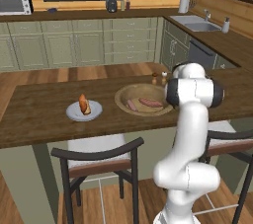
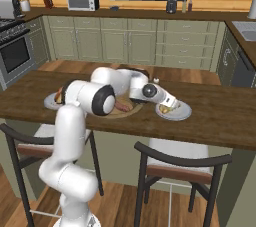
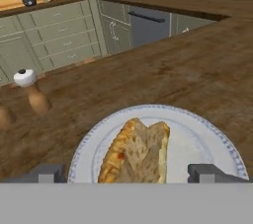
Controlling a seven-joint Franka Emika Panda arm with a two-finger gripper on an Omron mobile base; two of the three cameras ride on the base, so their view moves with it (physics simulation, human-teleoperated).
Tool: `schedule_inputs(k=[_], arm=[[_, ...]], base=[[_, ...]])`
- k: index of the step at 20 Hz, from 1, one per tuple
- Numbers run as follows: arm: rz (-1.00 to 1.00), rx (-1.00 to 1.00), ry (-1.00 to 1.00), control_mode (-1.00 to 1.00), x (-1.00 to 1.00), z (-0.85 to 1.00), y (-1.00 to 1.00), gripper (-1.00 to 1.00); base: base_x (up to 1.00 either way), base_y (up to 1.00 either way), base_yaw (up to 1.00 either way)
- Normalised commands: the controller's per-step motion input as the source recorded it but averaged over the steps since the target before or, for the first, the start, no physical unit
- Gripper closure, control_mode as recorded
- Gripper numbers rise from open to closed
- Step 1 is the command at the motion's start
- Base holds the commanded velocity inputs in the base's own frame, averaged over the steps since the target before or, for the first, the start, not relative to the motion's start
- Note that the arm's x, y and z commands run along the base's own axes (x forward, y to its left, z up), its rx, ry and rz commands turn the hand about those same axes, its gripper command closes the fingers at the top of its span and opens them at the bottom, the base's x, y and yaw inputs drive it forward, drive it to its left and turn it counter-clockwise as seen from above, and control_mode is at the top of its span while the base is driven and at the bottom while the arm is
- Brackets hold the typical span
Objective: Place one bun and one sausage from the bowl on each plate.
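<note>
Left base view: the wooden bowl [image 1: 143, 100] sits on the desk [image 1: 39, 114] with both sausages [image 1: 149, 102] lying in it, long axes running roughly left to right. Well to its left, a plate [image 1: 84, 111] already carries the orange-brown bun [image 1: 84, 105]. The arm's bulk hides whatever lies right of the bowl.

Right base view: the claw [image 2: 170, 105] hangs just over the right-hand plate [image 2: 175, 112], just right of the bowl. So the sausages lie back toward the arm's left, a short reach away.

Hand view: the yellowish-tan bun [image 3: 136, 151] rests on that plate's [image 3: 207, 139] middle, its length pointing away from the camera. The fingertips [image 3: 210, 172] stand wide on either side of it, apart from it and gripping nothing. A sausage pickup looks next.
</note>
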Motion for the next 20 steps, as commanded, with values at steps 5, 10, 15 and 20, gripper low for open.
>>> schedule_inputs(k=[5,10,15,20], arm=[[0.0,0.0,-0.02,-1.0,-0.38,1.0,0.29,-1.0],[0.03,0.0,0.0,-1.0,-0.34,1.0,0.7,-1.0],[0.08,-0.02,0.03,-1.0,-0.41,1.0,0.63,-1.0],[0.13,-0.1,0.25,-1.0,-0.21,1.0,0.69,-1.0]], base=[[0.0,0.0,0.0],[0.0,0.0,0.0],[0.0,0.0,0.0],[0.0,0.0,0.0]])
